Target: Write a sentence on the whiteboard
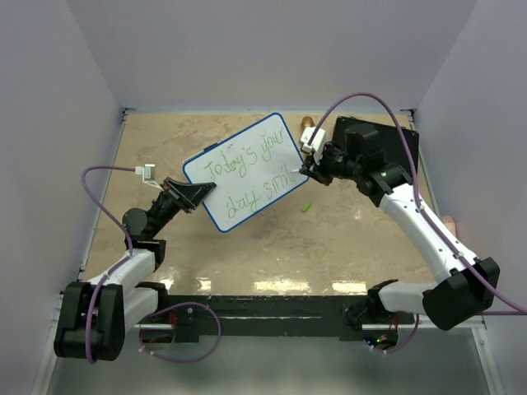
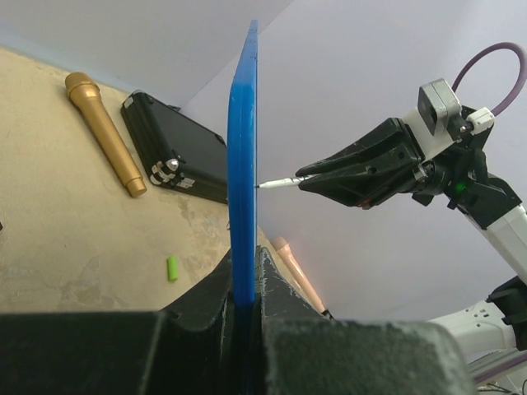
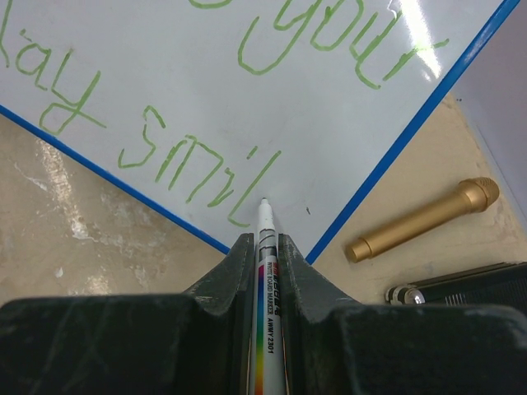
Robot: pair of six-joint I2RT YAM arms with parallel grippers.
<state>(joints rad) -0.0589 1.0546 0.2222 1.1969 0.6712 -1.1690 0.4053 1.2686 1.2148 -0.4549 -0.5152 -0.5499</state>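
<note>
Status of work: the whiteboard carries green handwriting reading "Today's your day smil". The last word looks unfinished, so I judge the sentence mostly written, with its closing letter or letters still to come. There is little blank surface after the "l" before the blue rim.

Left fingers: clenched on the whiteboard's left edge, one finger on each face. They hold it on edge over the table, with the written face turned toward the right arm. Whether any corner rests on the table, I cannot tell.

Right fingers: clamped around a white marker that projects straight out between them.

Relation: the marker tip sits at the board face just beside the foot of the "l", close to the board's lower right corner. From the left wrist view it appears to touch. The right fingers themselves stand clear of the board.

Other items: a gold microphone and a black case lie behind the board, and a small green cap lies loose on the table
</note>
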